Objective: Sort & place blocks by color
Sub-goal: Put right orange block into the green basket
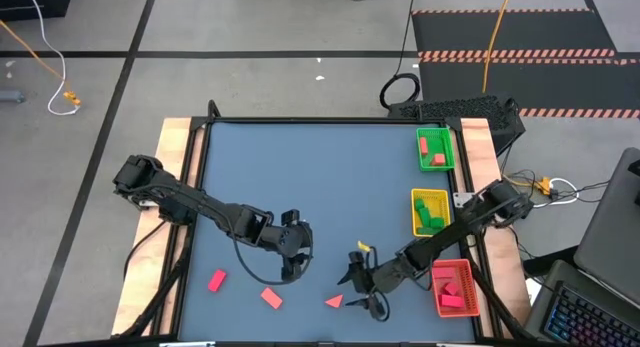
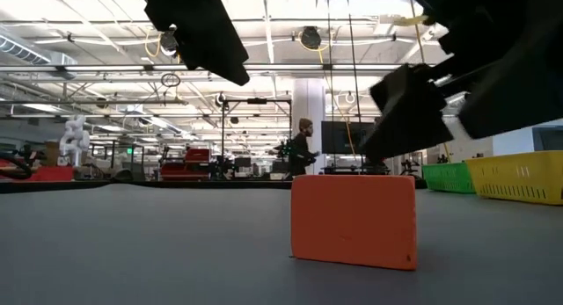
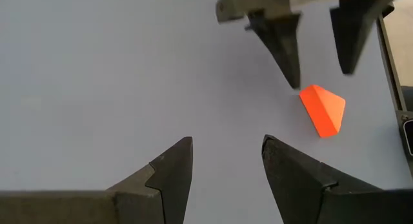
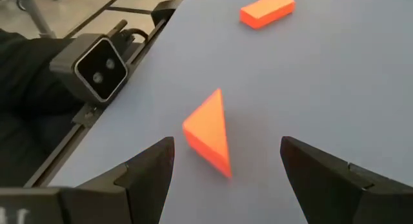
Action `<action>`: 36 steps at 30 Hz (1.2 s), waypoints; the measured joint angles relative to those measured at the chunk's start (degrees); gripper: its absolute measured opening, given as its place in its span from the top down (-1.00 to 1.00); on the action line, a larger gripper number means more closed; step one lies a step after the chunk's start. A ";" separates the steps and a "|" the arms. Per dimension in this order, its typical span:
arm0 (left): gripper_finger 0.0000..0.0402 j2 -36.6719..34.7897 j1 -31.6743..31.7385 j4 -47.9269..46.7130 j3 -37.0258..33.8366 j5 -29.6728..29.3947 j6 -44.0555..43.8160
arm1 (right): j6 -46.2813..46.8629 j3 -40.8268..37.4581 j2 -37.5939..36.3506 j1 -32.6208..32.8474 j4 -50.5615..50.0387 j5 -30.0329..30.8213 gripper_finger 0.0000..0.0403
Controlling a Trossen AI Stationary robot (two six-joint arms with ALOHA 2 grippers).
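Just ahead of the right tool (image 4: 226, 161), between its spread fingers, a red triangle (image 4: 208, 132) lies on the surface (image 1: 300, 177). Best to lower squarely, close on its flat faces, not the sloped edge. Left tool (image 3: 226, 162) waits nearby, also apart.

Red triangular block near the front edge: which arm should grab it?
Right. The right gripper is open with the red triangular block between its fingers; the red tray is on its side. The left gripper is open, farther off.
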 joint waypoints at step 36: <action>0.06 0.00 -0.03 0.00 0.00 -0.03 -1.38 | 0.52 7.06 8.73 1.29 0.01 0.15 0.08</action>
